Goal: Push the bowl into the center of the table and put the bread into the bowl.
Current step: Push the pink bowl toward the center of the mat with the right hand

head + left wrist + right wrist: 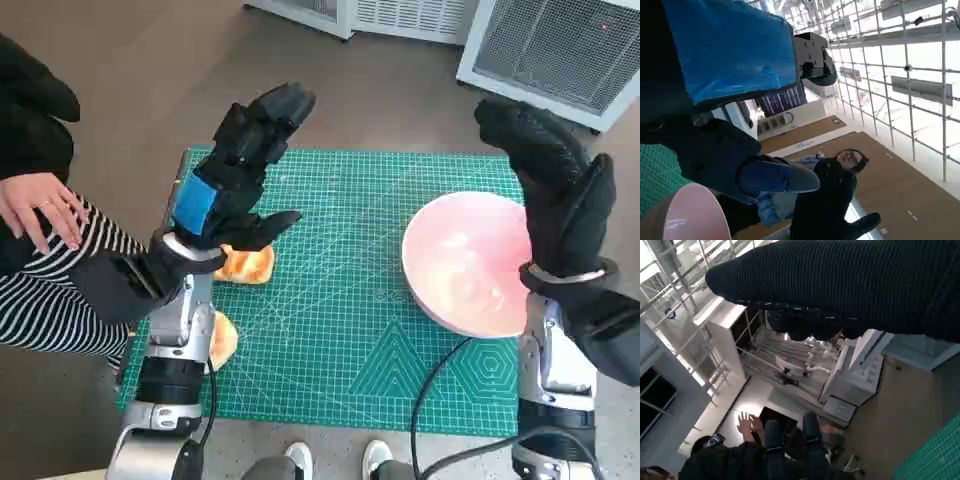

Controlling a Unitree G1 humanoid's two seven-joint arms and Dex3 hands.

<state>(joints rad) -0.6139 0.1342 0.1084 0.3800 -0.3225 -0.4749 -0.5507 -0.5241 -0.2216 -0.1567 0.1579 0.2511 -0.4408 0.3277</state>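
Head view shows both hands, left hand and right hand, raised empty with fingers spread, the pale pink round bowl uncentred, golden bread piece outside it.

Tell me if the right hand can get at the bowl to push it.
Probably yes. The right hand hangs open well above the bowl, at its right edge, with nothing between them; the green mat to the bowl's left lies bare.

bowl: 1 | bread pieces: 2 | green mat: 1 | hands: 2
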